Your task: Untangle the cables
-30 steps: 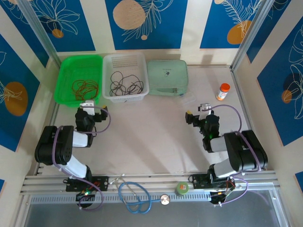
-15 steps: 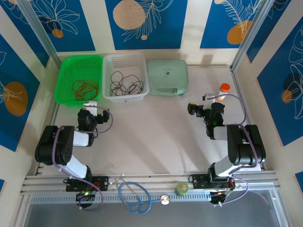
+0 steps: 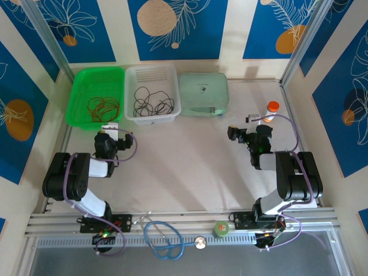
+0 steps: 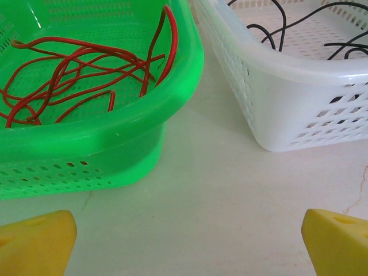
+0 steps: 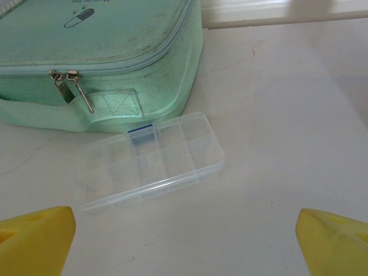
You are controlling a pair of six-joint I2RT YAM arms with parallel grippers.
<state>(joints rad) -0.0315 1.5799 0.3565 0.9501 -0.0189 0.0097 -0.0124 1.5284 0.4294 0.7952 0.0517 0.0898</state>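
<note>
Baskets, 2: red cables (image 4: 86,57) in green basket (image 4: 144,115), black cables (image 3: 150,103) in white basket (image 4: 287,98); left fingers (image 4: 34,241), right fingers (image 5: 34,238) spread, empty.

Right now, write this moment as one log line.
red cables: in green basket; black cables: in white basket; left gripper: open, empty; right gripper: open, empty

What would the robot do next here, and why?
Probably just pull back and rest: the thin red wires lie alone in the green plastic basket, the thin black wires alone in the white plastic basket, and both pairs of jaws stand open, holding nothing.
</note>
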